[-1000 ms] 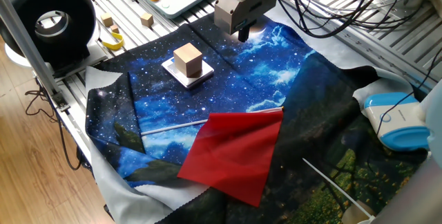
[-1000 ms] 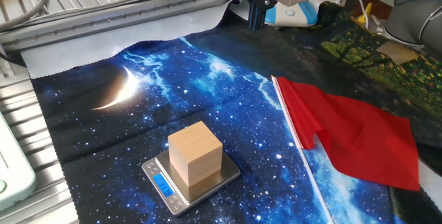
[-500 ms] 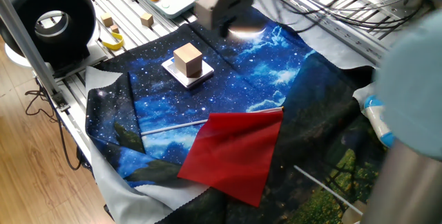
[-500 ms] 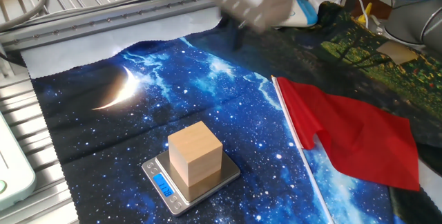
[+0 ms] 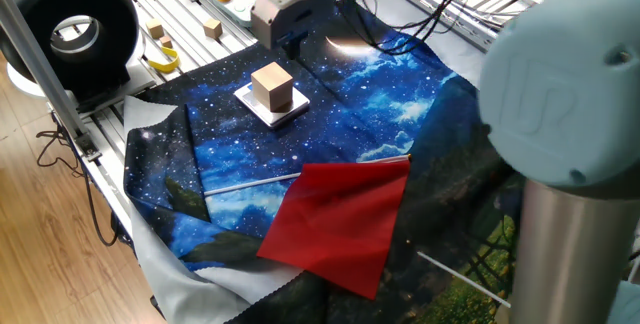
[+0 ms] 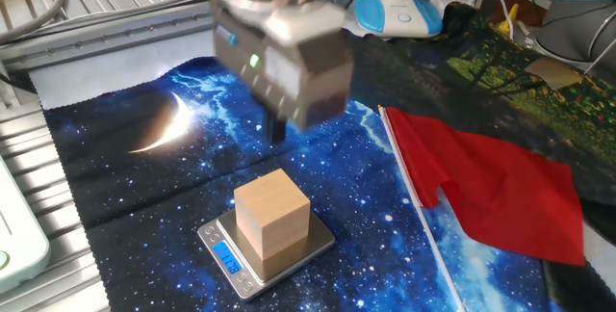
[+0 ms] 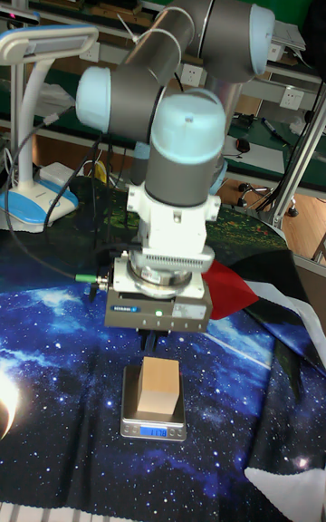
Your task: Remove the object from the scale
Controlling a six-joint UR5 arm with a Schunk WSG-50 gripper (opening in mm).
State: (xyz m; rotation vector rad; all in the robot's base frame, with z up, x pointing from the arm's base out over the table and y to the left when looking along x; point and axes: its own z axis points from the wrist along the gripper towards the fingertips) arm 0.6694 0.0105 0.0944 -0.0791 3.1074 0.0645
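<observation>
The gripper (image 7: 150, 338) hangs above the cube (image 7: 161, 388) on the scale (image 7: 153, 432), positioned for descent; whether its jaws are parted cannot be told.

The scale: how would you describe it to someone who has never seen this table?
Find the starry blue cloth. Near its edge, a tan wooden cube sits on the scale, a thin flat plate. Unlike the red sheet, it has a small blue display.

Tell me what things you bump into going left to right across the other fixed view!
Scale with the wooden cube on it → red sheet.
</observation>
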